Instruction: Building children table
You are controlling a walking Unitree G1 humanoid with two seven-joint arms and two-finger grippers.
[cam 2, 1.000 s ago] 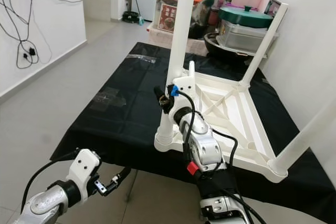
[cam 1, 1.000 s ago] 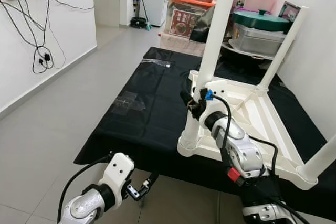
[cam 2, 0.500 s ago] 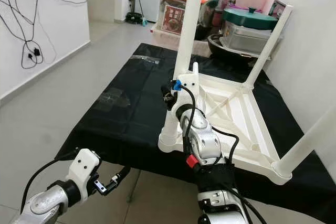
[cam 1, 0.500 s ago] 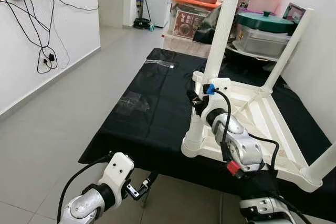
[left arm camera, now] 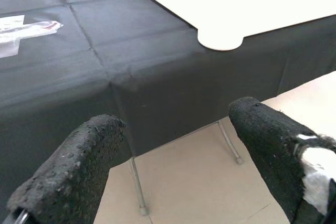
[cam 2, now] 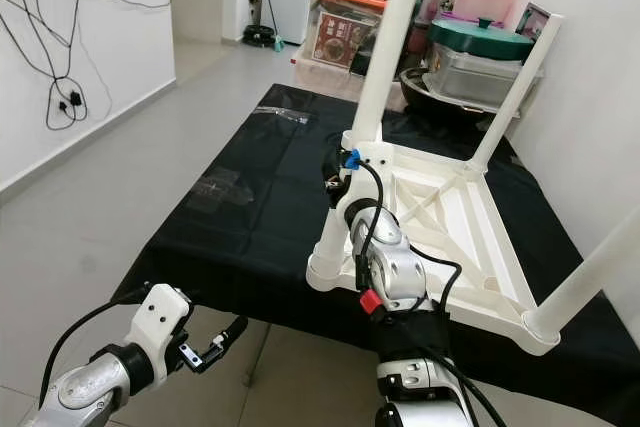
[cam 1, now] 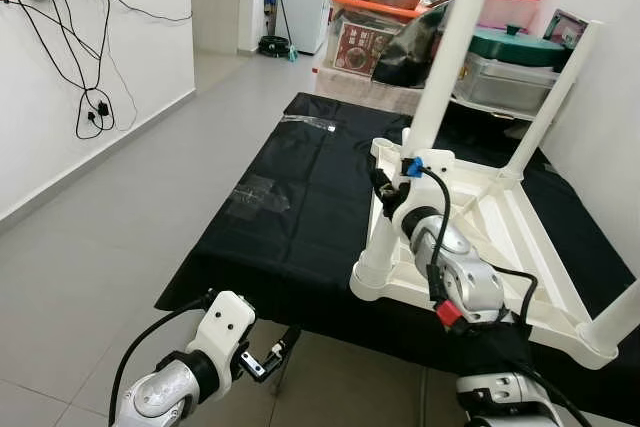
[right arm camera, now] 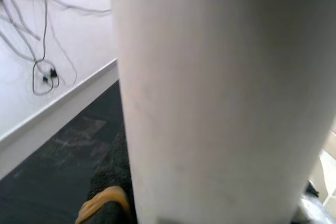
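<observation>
Black cloth (cam 1: pixel 290 207); right claw (cam 1: pixel 385 192) grips leg (cam 1: pixel 425 117)

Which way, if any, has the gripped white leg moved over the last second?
Yes. The leg, held by the right end effector, has tipped rightward: its top is nearer the far leg.

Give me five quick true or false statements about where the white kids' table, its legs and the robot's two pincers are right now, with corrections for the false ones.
1. The white children's table lies upside down on the black cloth. True.
2. The right pincer is at the near-left leg. True.
3. The left pincer grips a leg. False: it hangs open, low in front of the cloth's edge.
4. All the legs point down. False: the visible ones point up.
5. The cloth is red. False: black.
</observation>
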